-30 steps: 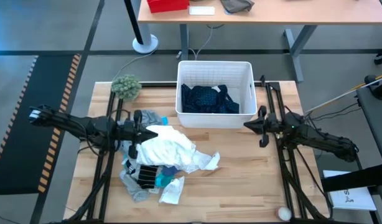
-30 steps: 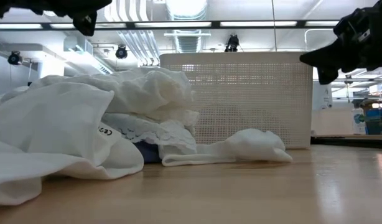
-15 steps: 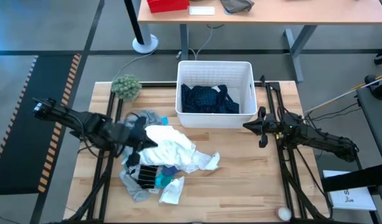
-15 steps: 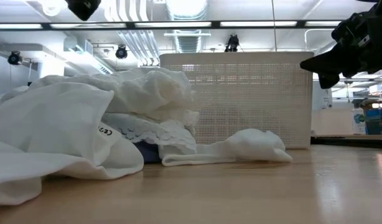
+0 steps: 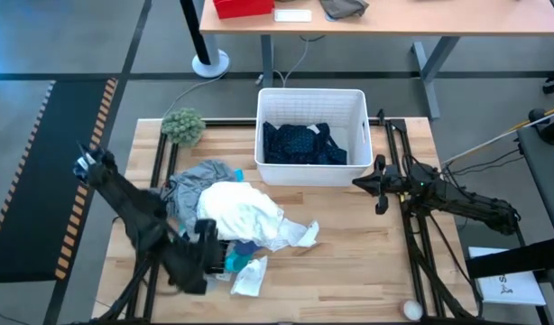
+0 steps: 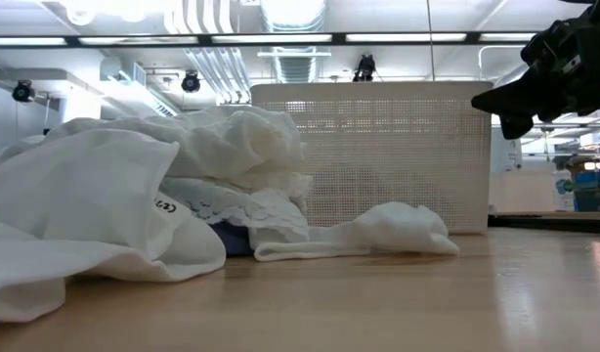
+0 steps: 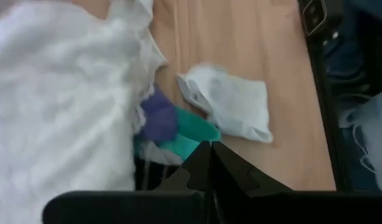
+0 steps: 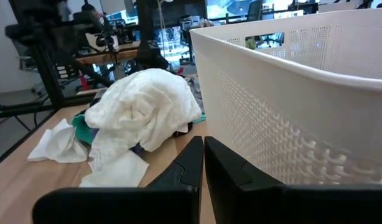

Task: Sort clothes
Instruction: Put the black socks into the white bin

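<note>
Your left gripper (image 5: 203, 246) is moving, pinched shut and empty at about 7 o'clock off the clothes pile (image 5: 236, 215), probably aiming at the turquoise piece (image 7: 181, 134). It's way nearer than the right gripper (image 5: 378, 185), also shut, idling off at 3 o'clock.

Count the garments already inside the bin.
1: the navy garment lies in the white bin. The rest are still piled on the table in front of the bin; anything beneath the navy one would be hidden.
</note>
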Controlling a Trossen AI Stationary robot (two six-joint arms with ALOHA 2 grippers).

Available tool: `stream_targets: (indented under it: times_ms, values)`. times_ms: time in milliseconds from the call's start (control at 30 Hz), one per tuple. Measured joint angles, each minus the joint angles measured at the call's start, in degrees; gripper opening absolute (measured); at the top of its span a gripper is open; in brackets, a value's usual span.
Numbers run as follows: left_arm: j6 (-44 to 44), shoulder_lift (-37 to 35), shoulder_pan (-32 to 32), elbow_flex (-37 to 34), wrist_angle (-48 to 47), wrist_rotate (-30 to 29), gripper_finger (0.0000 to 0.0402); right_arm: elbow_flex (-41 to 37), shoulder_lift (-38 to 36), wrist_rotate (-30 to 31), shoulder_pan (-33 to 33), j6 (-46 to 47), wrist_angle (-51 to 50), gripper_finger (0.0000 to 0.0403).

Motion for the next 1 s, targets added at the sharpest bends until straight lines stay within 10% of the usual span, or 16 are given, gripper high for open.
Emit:
stream_targets:
  times_ms: [433, 1000]
  values:
    - [-20.2, 14.72, -4.97, 3.52, -8.59, -0.52, 0.0016, 0.0, 0.0, 0.0, 0.0, 0.0, 0.07, 0.0]
    - [-25.11, 22.89, -5.19, 1.56, -5.09, 2.58, 0.0197, -0.02, 0.0, 0.0, 0.0, 0.0, 0.15, 0.0]
